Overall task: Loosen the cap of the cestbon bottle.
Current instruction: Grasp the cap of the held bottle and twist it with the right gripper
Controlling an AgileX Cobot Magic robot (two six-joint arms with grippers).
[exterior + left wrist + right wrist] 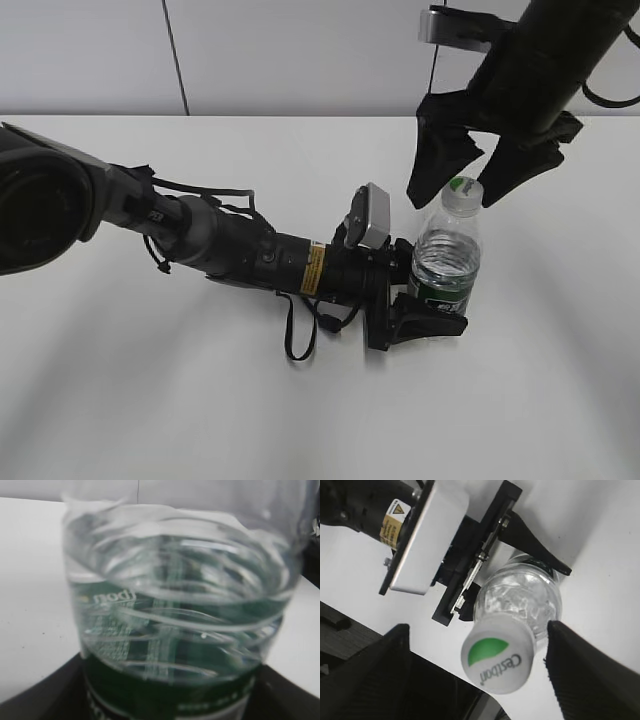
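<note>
On the white table [150, 400], right of centre, the cestbon bottle [447, 262] stands upright, its lower body pinched between the jaws of the left gripper [425, 308], which clamp around the green label band. Above it, the right gripper [462, 168] hangs with its 2 jaws spread wide, one on each side of the cap [495, 660] and clear of it. The cap sits on the neck; whether it is already loosened cannot be told, though the open jaws perhaps suggest a turn is done or another grip is due.
</note>
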